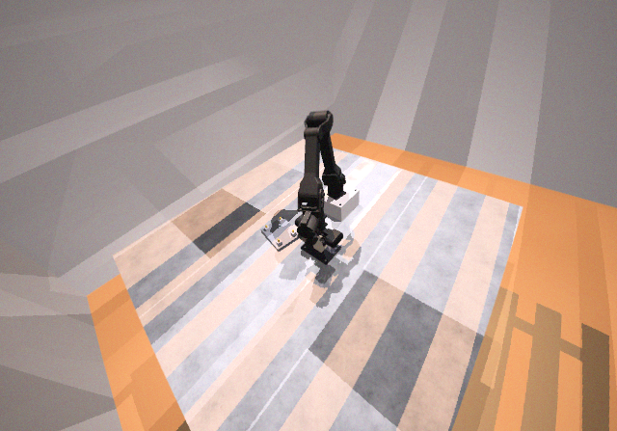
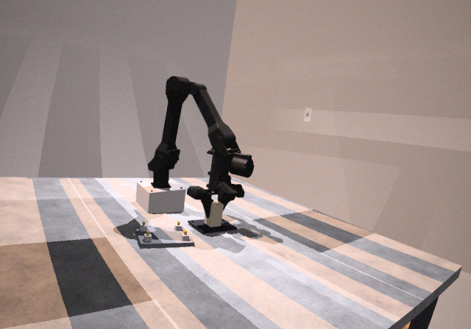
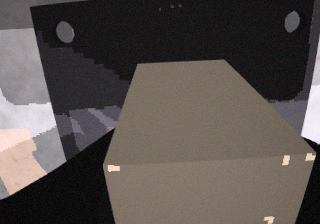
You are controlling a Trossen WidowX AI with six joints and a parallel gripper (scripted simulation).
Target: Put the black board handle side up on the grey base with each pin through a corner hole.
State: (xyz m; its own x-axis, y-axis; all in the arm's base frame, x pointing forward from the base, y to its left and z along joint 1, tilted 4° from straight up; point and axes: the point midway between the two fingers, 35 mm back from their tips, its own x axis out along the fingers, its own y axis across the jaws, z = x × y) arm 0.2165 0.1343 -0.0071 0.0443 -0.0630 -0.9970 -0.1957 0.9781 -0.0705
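A table (image 1: 233, 327) (image 2: 266, 276) with a dark leg (image 2: 424, 313) at the right carries grey-blue and pale peach bands of light and shadow. An orange floor (image 1: 563, 247) shows beyond its edges. Behind, a grey wall (image 2: 114, 71) at left meets a beige wall (image 2: 361, 71) at right, which bears a small white plate (image 2: 307, 115). Broad pale streaks cross both walls.

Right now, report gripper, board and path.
Gripper shut on the square handle. Black board low at the table, off its pins. Grey base alongside, posts uncovered. Nothing seen blocking between them.
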